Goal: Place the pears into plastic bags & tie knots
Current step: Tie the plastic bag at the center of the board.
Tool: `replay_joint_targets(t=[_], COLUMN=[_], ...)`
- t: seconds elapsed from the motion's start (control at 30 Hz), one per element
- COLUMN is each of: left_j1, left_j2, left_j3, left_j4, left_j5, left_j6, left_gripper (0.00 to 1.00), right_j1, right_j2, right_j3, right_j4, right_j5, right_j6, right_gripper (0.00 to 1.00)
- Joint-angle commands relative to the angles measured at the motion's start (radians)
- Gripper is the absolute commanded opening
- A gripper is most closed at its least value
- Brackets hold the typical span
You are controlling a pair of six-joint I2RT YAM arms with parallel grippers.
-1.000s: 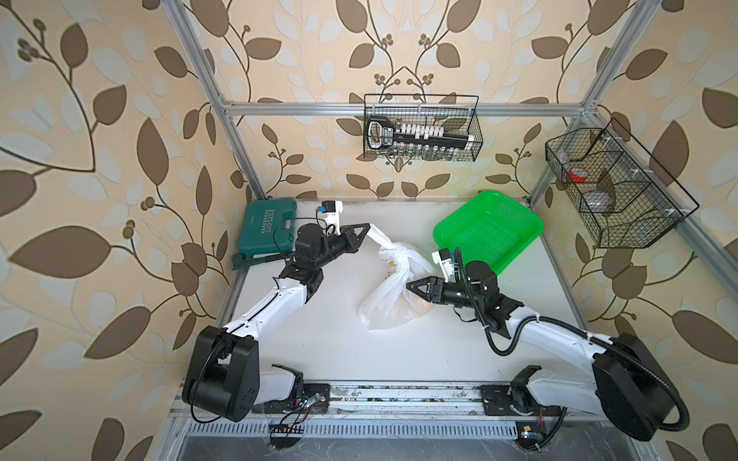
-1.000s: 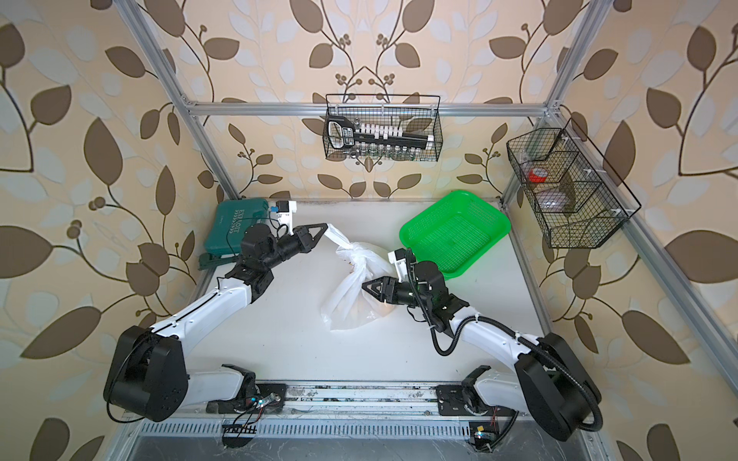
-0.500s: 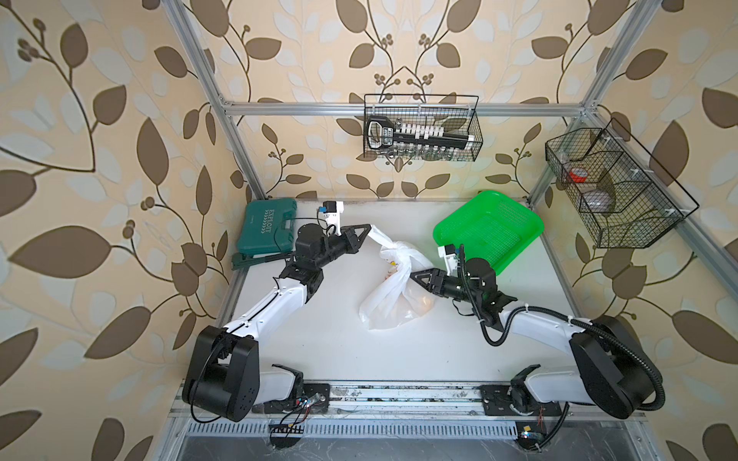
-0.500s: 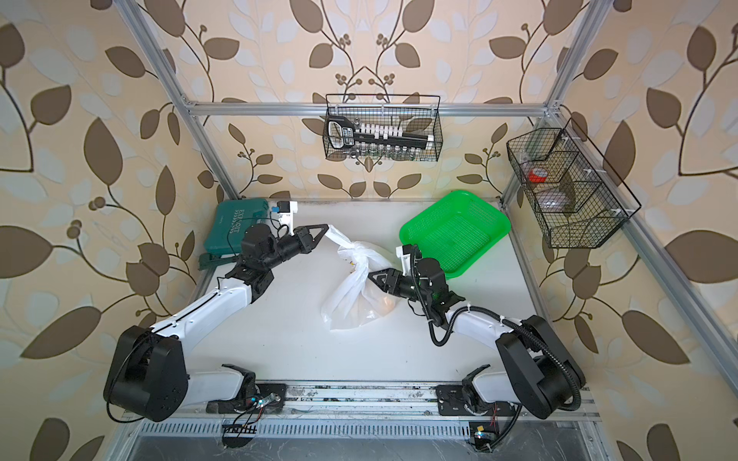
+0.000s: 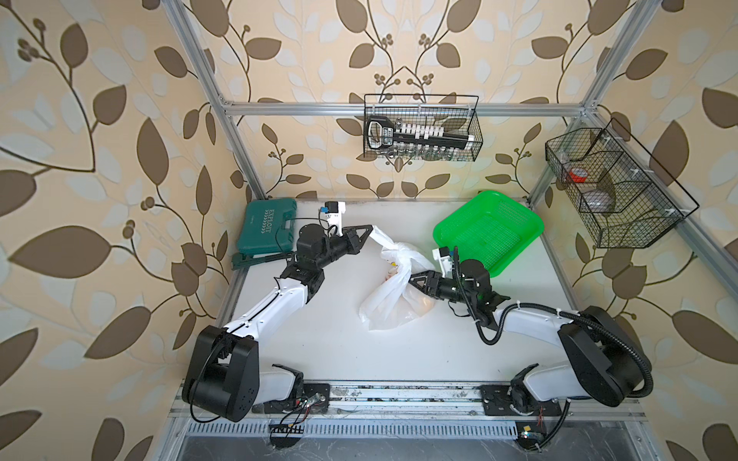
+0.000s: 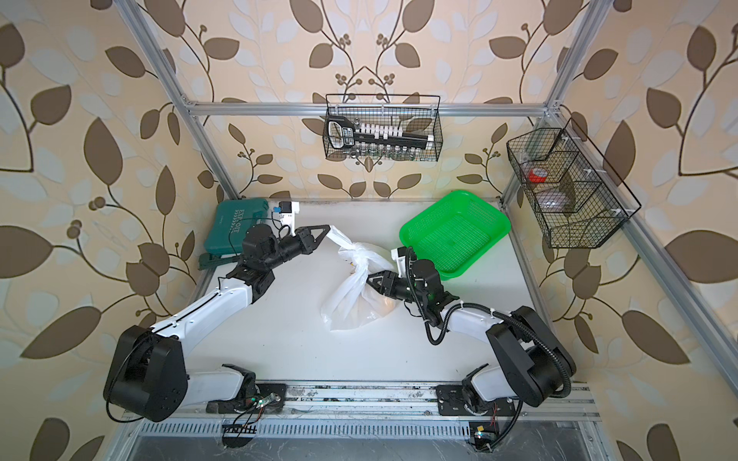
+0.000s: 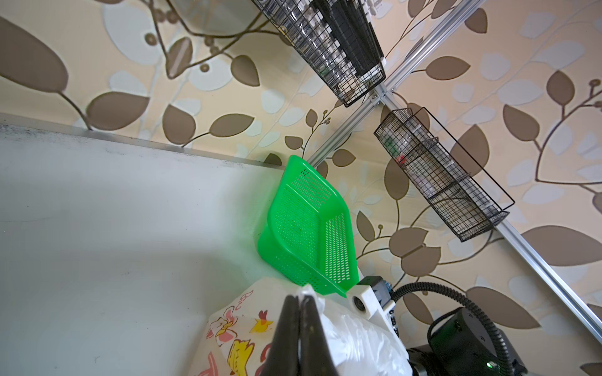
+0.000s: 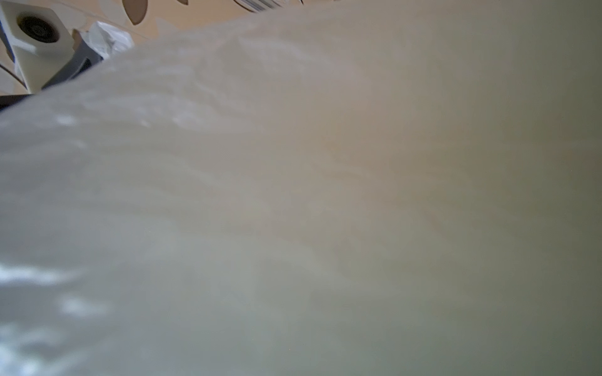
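White see-through carrier bag [image 5: 383, 307] is slumped mid-worktop [image 5: 319, 343], with its fat end toward the front. The neck's bunched into a twisty knot [image 5: 395, 257] at the top, and one handle end [image 5: 379, 238] is stretched tight toward the back left. Orange-ish pears [image 5: 422, 306] glow through the plastic, can't count them. Cartoon prints [image 7: 242, 348] show in the left wrist view. The right wrist view is just blurry bag.

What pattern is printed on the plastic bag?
The plastic bag shows pink and yellow cartoon prints; left wrist view.
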Motion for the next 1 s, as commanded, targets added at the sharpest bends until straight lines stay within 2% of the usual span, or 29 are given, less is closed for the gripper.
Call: replay_joint_targets(t=[0.0, 0.2, 0.23, 0.3, 0.37, 0.4, 0.57, 0.73, 0.97], left_j1=[-0.011, -0.017, -0.018, -0.018, -0.021, -0.020, -0.020, -0.018, -0.018], left_j2=[-0.019, -0.018, -0.018, -0.016, -0.014, -0.015, -0.024, -0.046, -0.028], left_j3=[0.025, 0.024, 0.024, 0.023, 0.022, 0.023, 0.025, 0.022, -0.011], left_j4=[0.030, 0.031, 0.031, 0.029, 0.030, 0.027, -0.004, -0.046, -0.010], left_j5=[0.021, 0.023, 0.022, 0.021, 0.018, 0.014, -0.031, -0.108, -0.141], left_j6=[0.026, 0.026, 0.026, 0.026, 0.025, 0.023, 0.030, 0.053, 0.037], left_gripper=[0.00, 0.00, 0.00, 0.00, 0.00, 0.00, 0.00, 0.00, 0.00], right_j1=[0.004, 0.005, 0.004, 0.003, 0.003, 0.001, -0.010, -0.018, -0.089], right_j2=[0.025, 0.061, 0.065, 0.068, 0.059, 0.051, -0.030, -0.199, -0.358], right_j3=[0.061, 0.115, 0.120, 0.122, 0.118, 0.111, 0.046, -0.069, -0.204], right_j4=[0.038, 0.052, 0.056, 0.070, 0.071, 0.067, 0.003, -0.227, -0.358], right_j5=[0.000, -0.007, -0.010, -0.022, -0.025, -0.029, -0.037, 0.040, 0.111], right_j6=[0.005, 0.008, 0.008, 0.013, 0.013, 0.013, -0.013, -0.112, -0.107], right_gripper=[0.54, 0.51, 0.46, 0.22, 0.05, 0.00, 0.00, 0.00, 0.00])
